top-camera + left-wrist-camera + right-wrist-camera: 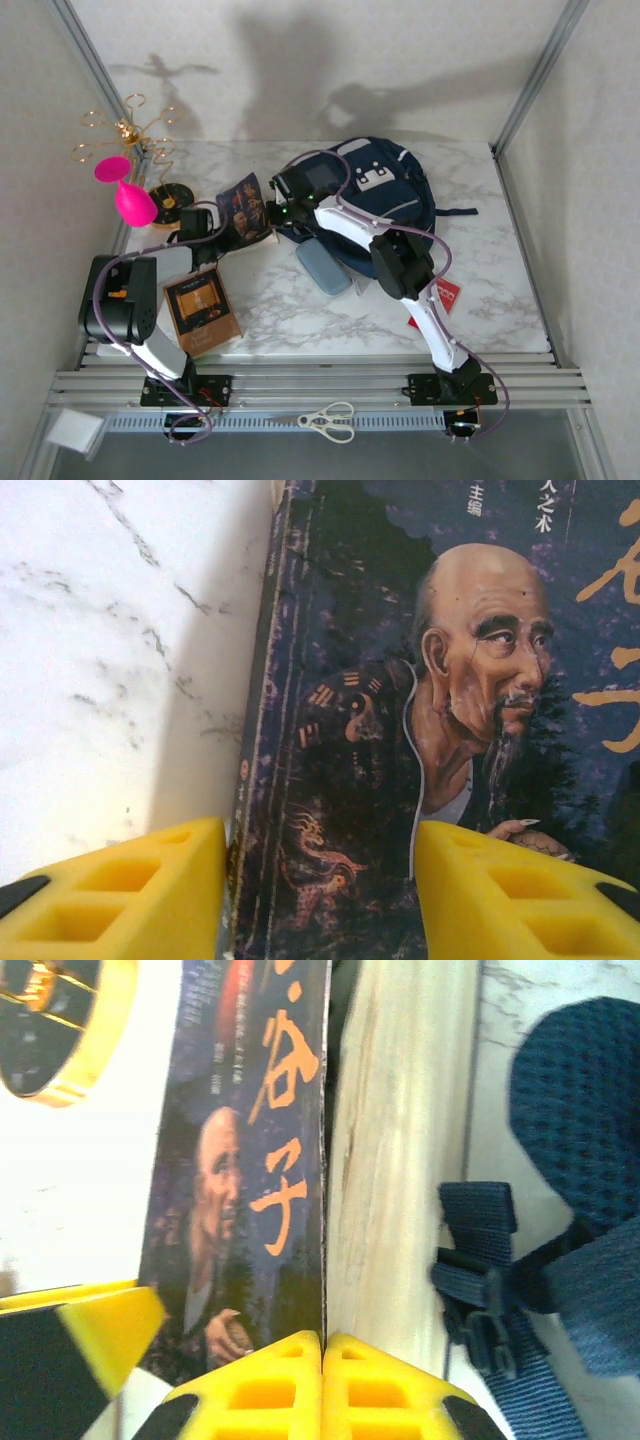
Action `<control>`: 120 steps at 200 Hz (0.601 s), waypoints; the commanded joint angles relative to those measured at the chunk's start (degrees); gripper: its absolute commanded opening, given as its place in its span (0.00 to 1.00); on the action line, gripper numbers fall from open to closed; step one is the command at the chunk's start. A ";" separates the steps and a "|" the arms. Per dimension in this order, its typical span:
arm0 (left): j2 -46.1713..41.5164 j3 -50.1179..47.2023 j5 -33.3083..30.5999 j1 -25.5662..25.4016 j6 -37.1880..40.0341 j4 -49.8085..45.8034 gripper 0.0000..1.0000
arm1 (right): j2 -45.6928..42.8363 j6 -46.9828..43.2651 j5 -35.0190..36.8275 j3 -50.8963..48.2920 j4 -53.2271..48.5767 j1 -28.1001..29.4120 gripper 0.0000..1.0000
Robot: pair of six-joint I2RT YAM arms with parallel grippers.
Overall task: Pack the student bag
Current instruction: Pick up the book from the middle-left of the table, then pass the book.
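Yellow left fingers (120, 895) sit in the two bottom corners of the left wrist view, standing apart and gripping nothing. One hangs over the marble tabletop (100, 680). The other hangs over the cover of a dark book (400, 730) that shows a bald, bearded old man, and the book's left edge runs up between them.

At the bottom centre of the right wrist view, the right fingers (270, 1390) are pressed together. Their seam meets the edge of that book's cover, with cream page edges just to the right. Whether the cover is pinched, I cannot tell.

From above, the student bag (385, 185) lies on the tabletop at upper centre-right of the frame, just right of the book. A grey-blue pencil case (323, 265) lies by its lower left rim. A brown book (203, 310) lies at lower left, and scissors (330, 420) rest on the rail at the bottom.
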 commanded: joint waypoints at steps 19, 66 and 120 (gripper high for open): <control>-9.56 -1.00 4.41 1.86 -1.23 -2.01 0.63 | -12.06 2.31 -8.72 -8.25 9.65 -0.68 0.00; -17.73 -1.67 9.35 4.35 -3.38 -5.52 0.72 | -23.77 4.23 -13.68 -19.52 13.78 -2.88 0.00; -25.67 -6.70 14.85 4.22 -12.06 -2.30 0.80 | -33.47 8.56 -18.27 -26.84 18.19 -4.37 0.00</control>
